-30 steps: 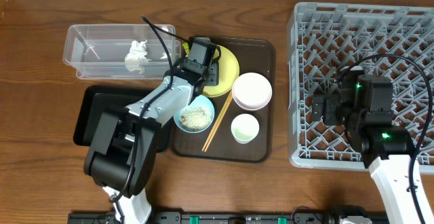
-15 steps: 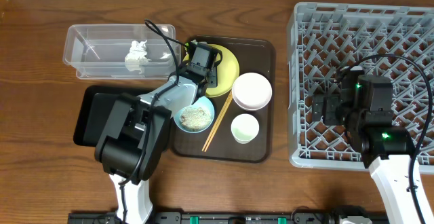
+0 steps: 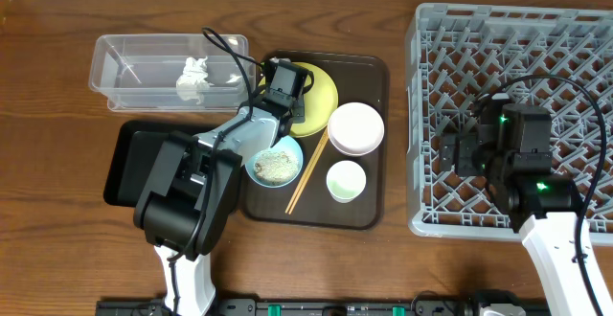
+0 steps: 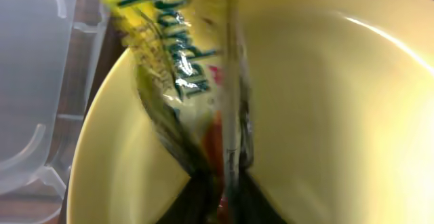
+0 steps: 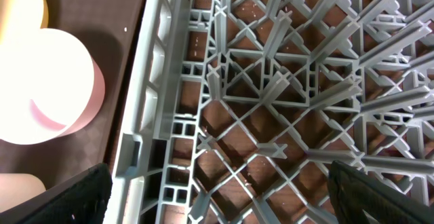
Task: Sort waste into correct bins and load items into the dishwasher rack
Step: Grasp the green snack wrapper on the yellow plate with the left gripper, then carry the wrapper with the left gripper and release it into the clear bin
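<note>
My left gripper [image 4: 220, 183] is shut on the yellow-green snack wrapper [image 4: 173, 68], just above the round yellow plate [image 4: 325, 115]. Overhead, this gripper [image 3: 285, 81] sits at the plate's [image 3: 324, 91] left edge. A crumpled white tissue [image 3: 194, 79] lies in the clear tub [image 3: 144, 67]. The light blue bowl [image 3: 275, 161] holds rice. Beside it are chopsticks [image 3: 308, 170], a white bowl [image 3: 355, 128] and a small white cup [image 3: 346, 181]. My right gripper [image 3: 458, 153] hangs open and empty over the left edge of the grey dishwasher rack [image 5: 271, 102].
The dishes stand on a dark brown tray [image 3: 375, 75] in the middle of the wooden table. A shallow black tray [image 3: 129, 163] lies left of it, partly under my left arm. The rack [image 3: 575, 48] fills the right side.
The left jaws have closed on the wrapper. Before that, the left arm lowered toward the plate. The right arm has barely moved.
</note>
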